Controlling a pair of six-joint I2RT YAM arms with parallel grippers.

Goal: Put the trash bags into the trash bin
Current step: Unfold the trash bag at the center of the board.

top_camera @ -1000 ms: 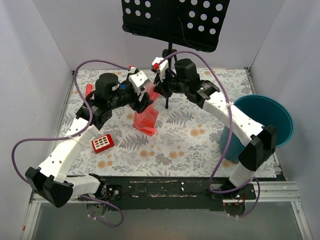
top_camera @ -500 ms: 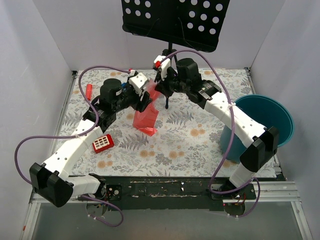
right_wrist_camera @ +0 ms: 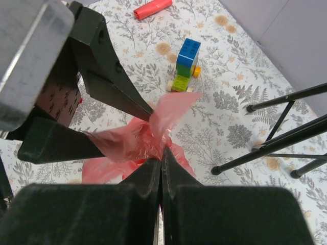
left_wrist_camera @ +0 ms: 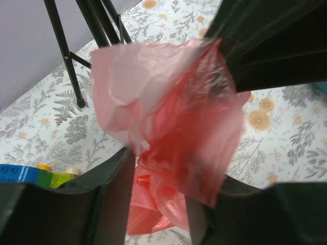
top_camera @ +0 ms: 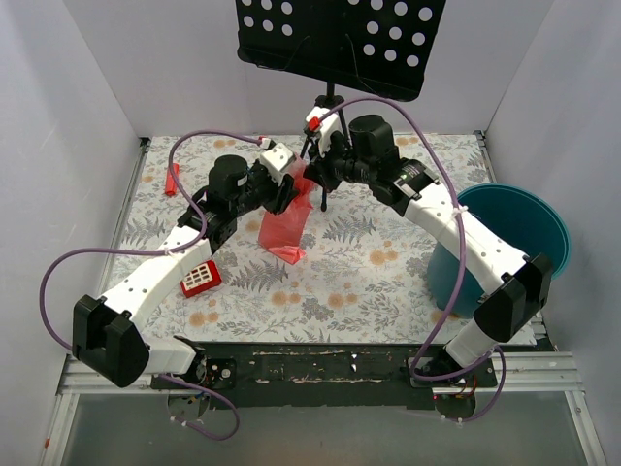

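Observation:
The translucent red-pink trash bag [top_camera: 285, 229] hangs above the middle of the floral mat, its lower end near the mat. My right gripper [top_camera: 311, 176] is shut on the bag's top edge; in the right wrist view its jaws pinch the crinkled film [right_wrist_camera: 148, 138]. My left gripper [top_camera: 288, 191] is at the bag's upper left. In the left wrist view its fingers [left_wrist_camera: 115, 199] stand apart, and the bag [left_wrist_camera: 179, 127] passes through the gap between them. The teal-blue trash bin [top_camera: 519, 233] stands at the right edge, far from both grippers.
A black music stand [top_camera: 340, 39] rises behind the grippers, its legs [right_wrist_camera: 265, 153] close to the bag. A red block with white squares [top_camera: 199, 279] lies front left. A red cylinder [top_camera: 173, 180] lies back left. A blue-green brick toy [right_wrist_camera: 186, 64] sits on the mat.
My left arm has swung right and brought its gripper closer to the bag's top. My right arm has shifted a little to the right. The bag still hangs in the same place.

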